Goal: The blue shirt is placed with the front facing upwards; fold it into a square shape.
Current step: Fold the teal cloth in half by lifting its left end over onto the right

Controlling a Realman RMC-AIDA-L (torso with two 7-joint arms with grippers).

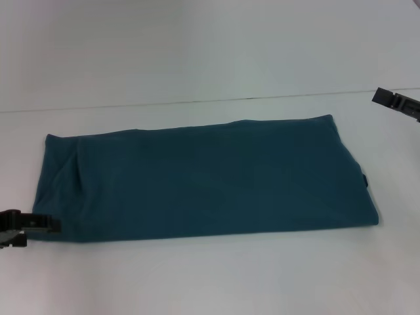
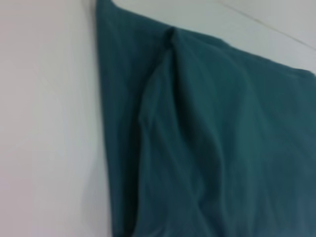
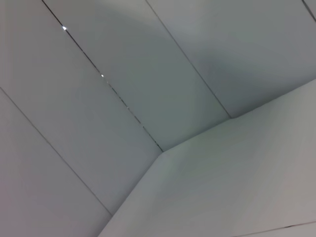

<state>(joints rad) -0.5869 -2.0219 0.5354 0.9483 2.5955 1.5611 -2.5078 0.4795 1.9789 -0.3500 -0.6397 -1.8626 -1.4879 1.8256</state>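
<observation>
The left gripper (image 1: pixel 29 226) sat low at the table's (image 1: pixel 210 282) left edge, just beside the near left corner of the blue shirt (image 1: pixel 210 180); whether its claw was open could not be told. The shirt lay mid-table, folded into a long band, plain side up. The right gripper (image 1: pixel 397 103) hung near the far right edge, clear of the cloth, its state likewise unclear.

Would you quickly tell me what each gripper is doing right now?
Left gripper: at the shirt's near left corner; grip cannot be told.
Right gripper: off the shirt at far right, holding nothing; fingers cannot be told.
</observation>
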